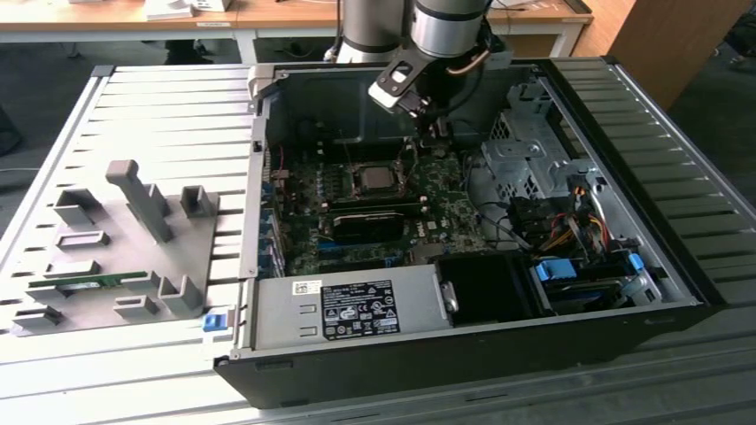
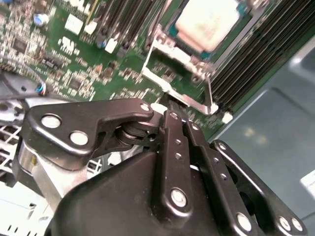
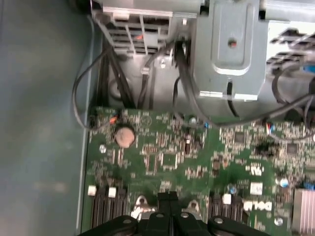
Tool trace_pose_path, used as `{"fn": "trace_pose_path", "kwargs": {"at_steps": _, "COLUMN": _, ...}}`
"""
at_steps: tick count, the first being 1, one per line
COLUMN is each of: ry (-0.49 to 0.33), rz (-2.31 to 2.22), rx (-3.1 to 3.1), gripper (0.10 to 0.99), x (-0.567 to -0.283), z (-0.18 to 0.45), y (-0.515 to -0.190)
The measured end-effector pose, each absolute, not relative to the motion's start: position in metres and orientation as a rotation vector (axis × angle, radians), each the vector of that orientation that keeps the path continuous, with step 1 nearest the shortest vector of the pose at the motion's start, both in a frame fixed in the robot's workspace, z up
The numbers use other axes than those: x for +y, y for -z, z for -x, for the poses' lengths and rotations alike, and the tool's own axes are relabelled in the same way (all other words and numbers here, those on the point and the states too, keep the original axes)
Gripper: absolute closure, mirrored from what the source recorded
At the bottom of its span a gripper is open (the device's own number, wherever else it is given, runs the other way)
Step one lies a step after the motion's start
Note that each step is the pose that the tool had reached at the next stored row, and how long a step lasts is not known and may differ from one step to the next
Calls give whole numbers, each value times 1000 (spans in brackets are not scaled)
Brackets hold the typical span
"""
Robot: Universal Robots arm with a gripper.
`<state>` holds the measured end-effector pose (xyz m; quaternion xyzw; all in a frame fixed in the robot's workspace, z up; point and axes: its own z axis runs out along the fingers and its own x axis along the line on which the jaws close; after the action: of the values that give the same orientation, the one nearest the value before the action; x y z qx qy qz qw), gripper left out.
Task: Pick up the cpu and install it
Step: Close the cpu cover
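Hovering inside the open computer case (image 1: 661,266), the gripper (image 2: 170,103) has its fingers pressed together with nothing between them. The cpu (image 2: 209,19) lies flat in its socket just beyond the fingertips and apart from them, its silver top exposed. The edge of the metal socket frame (image 2: 179,73) sits between the tips and the chip. The motherboard (image 3: 167,162) spreads below the gripper, with the drive cage (image 1: 526,155) near its other side.

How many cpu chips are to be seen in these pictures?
1. The cpu is seated on the motherboard inside the open case. Another could be hidden behind the arm or the case walls.
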<state>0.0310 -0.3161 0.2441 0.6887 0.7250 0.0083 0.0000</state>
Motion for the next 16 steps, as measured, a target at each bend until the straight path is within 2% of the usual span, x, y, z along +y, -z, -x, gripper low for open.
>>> {"fn": "trace_pose_path", "kwargs": {"at_steps": 16, "ry": -26, "rz": -2163, "rx": 2278, "gripper": 980, "x": -315, "z": 24, "y": -236}}
